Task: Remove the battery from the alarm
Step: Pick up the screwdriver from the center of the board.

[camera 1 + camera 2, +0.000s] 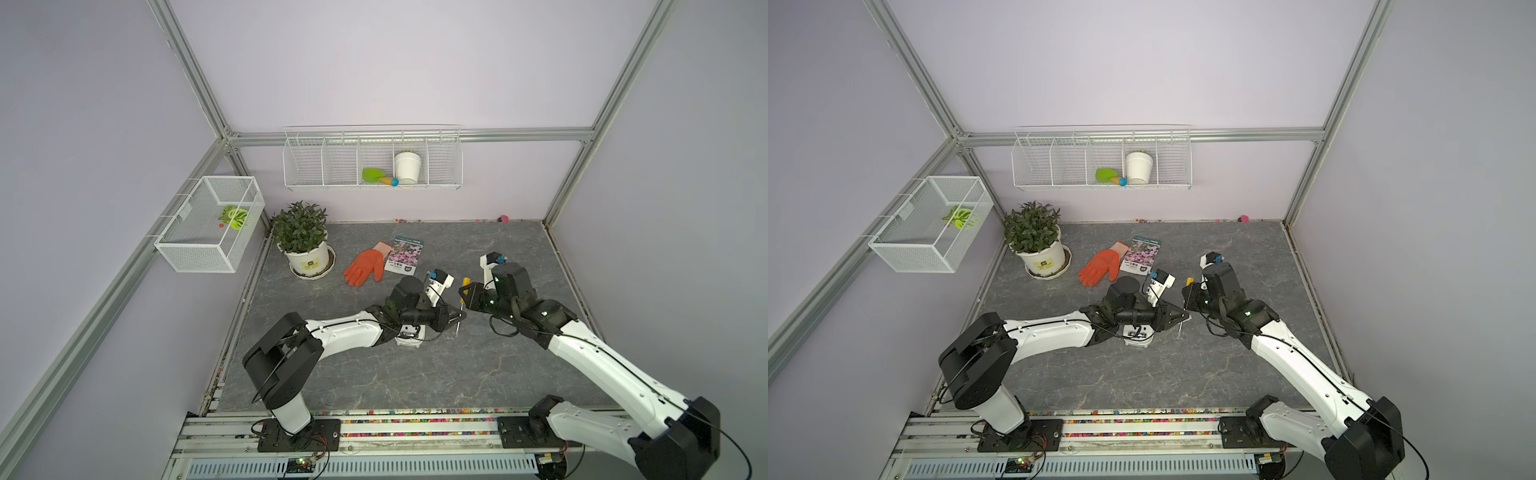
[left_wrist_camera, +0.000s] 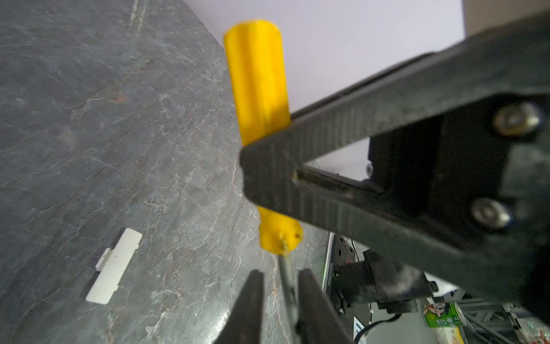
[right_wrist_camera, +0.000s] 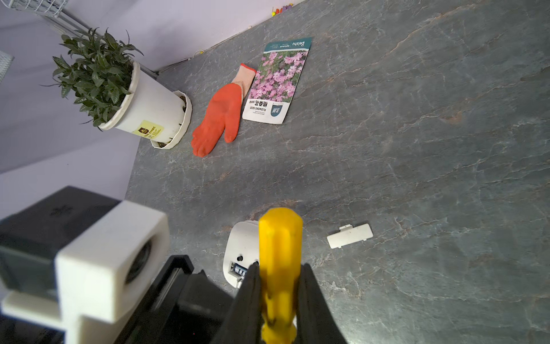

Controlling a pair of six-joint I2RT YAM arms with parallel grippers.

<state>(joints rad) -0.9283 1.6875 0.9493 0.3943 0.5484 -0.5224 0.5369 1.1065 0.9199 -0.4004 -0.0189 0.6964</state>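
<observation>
The alarm (image 3: 241, 250) is seen lying back-up on the desk (image 1: 415, 374), largely hidden beneath the left wrist in both top views. The battery (image 3: 240, 271) is seated in the alarm's open slot, as shown in the right wrist view. The left gripper (image 2: 280, 275) is clenched on the thin metal shaft of the screwdriver (image 2: 259, 80), which is caught between its jaws. The right gripper (image 3: 280, 268) is closed round the yellow handle, its jaws pressed to either side. The screwdriver is thus held by both grippers, handle uppermost and tip downward, well above the desk, to the right of the alarm. Whether the tip touches anything cannot be told. The cover (image 3: 349, 236) is laid flat on the desk, apart from the alarm.

Farther back, an orange glove (image 1: 365, 268) is laid beside a seed packet (image 1: 405, 255), the two touching. A potted plant (image 1: 301, 232) is stood in the far left corner of the desk. On the back wall a wire rack (image 1: 316, 166) is hung, in which a white pot (image 1: 407, 166) and a green trowel (image 1: 374, 175) are kept
</observation>
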